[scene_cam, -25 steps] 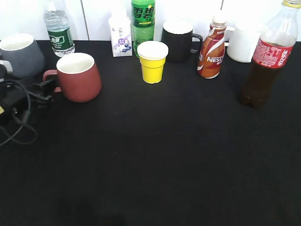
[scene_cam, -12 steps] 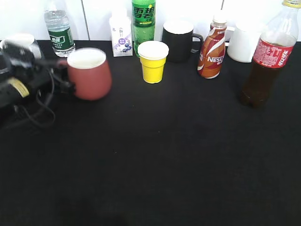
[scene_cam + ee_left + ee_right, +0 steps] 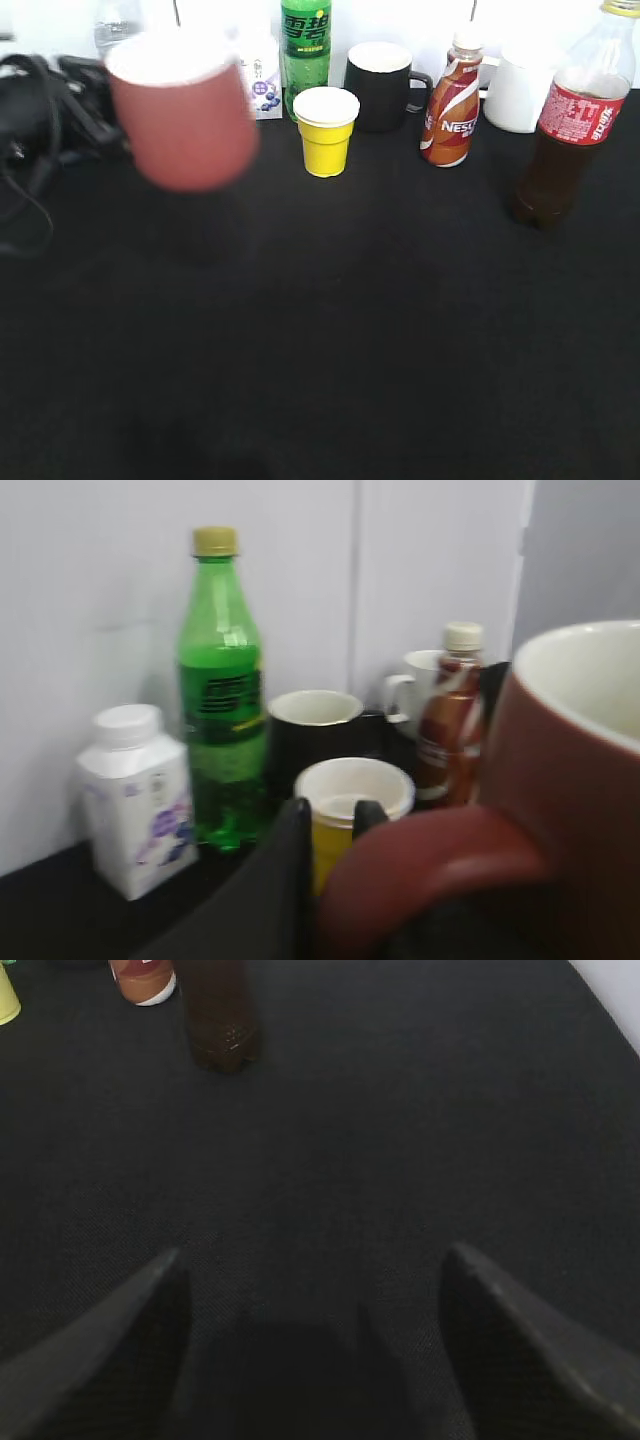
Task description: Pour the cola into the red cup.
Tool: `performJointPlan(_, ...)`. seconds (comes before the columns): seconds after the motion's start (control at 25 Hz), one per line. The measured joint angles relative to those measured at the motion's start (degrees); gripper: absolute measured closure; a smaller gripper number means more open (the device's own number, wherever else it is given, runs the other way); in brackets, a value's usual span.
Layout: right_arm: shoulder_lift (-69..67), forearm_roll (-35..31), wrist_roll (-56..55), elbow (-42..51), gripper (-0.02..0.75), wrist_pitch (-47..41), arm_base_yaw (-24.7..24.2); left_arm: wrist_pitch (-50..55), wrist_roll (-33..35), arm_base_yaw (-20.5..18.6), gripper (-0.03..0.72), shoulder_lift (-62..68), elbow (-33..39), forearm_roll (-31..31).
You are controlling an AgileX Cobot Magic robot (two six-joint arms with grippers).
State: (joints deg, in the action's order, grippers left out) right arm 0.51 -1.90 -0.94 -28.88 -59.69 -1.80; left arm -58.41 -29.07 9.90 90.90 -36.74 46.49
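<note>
The red cup (image 3: 182, 112) is off the black table, blurred, at the left of the exterior view. My left gripper (image 3: 332, 815) is shut on its loop handle (image 3: 440, 865); the cup's body (image 3: 575, 770) with its white inside fills the right of the left wrist view. The left arm (image 3: 45, 95) is behind the cup at the far left. The cola (image 3: 565, 125) stands upright at the far right, capped; its base shows in the right wrist view (image 3: 220, 1020). My right gripper (image 3: 310, 1255) is open and empty over bare table, well short of the cola.
Along the back wall stand a white carton (image 3: 264, 88), a green bottle (image 3: 305, 45), a black mug (image 3: 378, 85), a Nescafe bottle (image 3: 450, 100) and a white mug (image 3: 515, 92). A small yellow cup (image 3: 325, 130) stands in front of the green bottle.
My left gripper has lifted the red cup off the table and carried it up and to the right. The cola and the other things have not moved.
</note>
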Motion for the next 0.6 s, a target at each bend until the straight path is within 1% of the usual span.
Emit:
performJointPlan(0.08, 0.0, -0.02, 0.0, 0.0, 0.153, 0.0, 0.0, 0.25, 0.0, 3.46, 0.595, -0.5, 0.4, 0.78)
performJointPlan(0.12, 0.0, -0.32, 0.0, 0.0, 0.153, 0.0, 0.0, 0.59, 0.0, 4.59, 0.595, -0.55, 0.4, 0.88)
performJointPlan(0.16, -0.6, -0.93, 0.0, -0.45, 0.153, 0.86, 0.0, 0.86, 0.0, 5.1, 0.595, -0.55, 0.43, 0.85)
performJointPlan(0.2, -2.51, -1.12, 0.0, -1.11, 0.153, 5.17, 0.0, 0.87, 0.0, 5.16, 0.595, -0.55, 0.43, 0.85)
performJointPlan(0.28, -9.33, -1.36, 0.0, -1.38, 0.153, 23.18, 0.0, 0.92, 0.0, 5.21, 0.595, -0.55, 0.43, 0.85)
performJointPlan(0.36, -20.28, -0.95, 0.06, -1.38, 0.153, 41.4, 0.0, 0.92, 0.0, 5.21, 0.595, -0.55, 0.43, 0.85)
performJointPlan(0.48, -37.8, 1.23, 0.12, -0.98, 0.153, 63.05, 0.0, 1.48, 0.0, 5.21, 0.596, -0.55, 0.43, 0.8)
performJointPlan(0.52, -43.19, 3.67, 0.12, 0.78, 0.153, 71.37, 0.0, 1.53, 0.0, 5.21, 0.596, -0.55, 0.43, 0.8)
performJointPlan(0.6, -53.88, 6.22, 0.06, 5.02, 0.153, 83.52, 0.0, 2.06, 0.0, 5.21, 0.596, -0.55, 0.43, 0.8)
